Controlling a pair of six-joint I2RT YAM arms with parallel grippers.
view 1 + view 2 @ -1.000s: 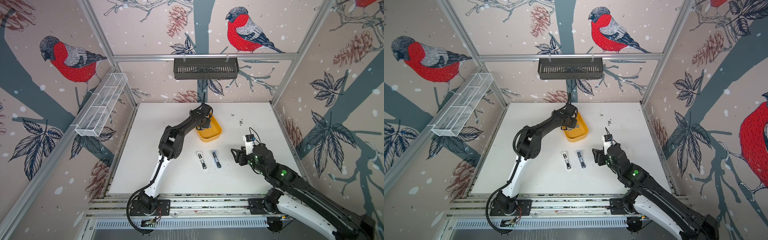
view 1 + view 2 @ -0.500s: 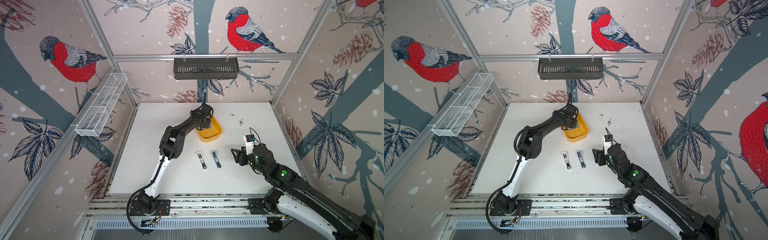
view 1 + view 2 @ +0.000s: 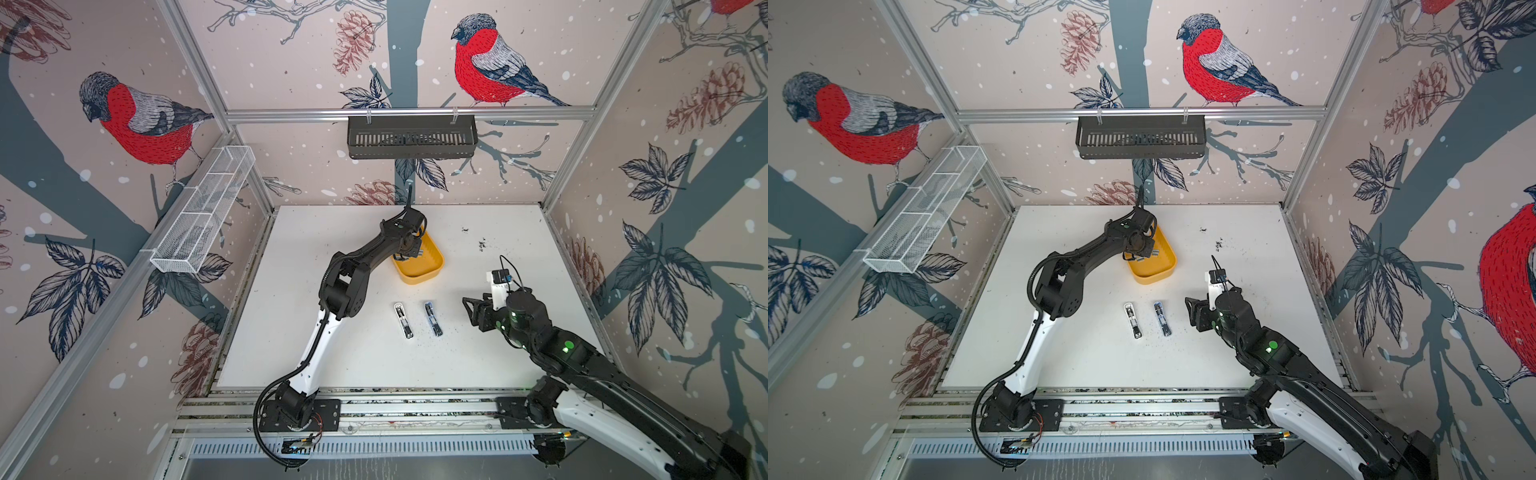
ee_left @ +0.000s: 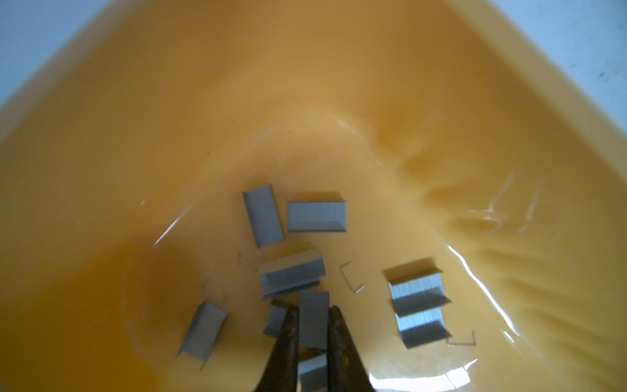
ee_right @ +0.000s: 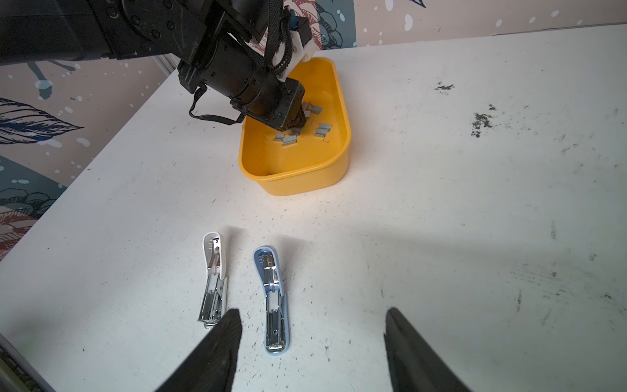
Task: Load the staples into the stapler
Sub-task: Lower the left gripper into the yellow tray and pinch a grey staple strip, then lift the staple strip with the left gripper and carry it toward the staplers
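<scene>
Left end effector (image 4: 312, 309) grips staple strip (image 4: 314, 327) (tray (image 4: 305, 85) walls well apart).

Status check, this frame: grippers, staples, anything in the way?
Left gripper shut on one staple strip inside yellow tray. Right gripper open, empty, by blue stapler. Stapler lies opened; nothing blocking.

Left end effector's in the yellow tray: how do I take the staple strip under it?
Pinch the staple strip across its two long edges, coming down at a slant into the yellow tray. It is long and narrow, and the left end effector straddles that narrow width.
</scene>
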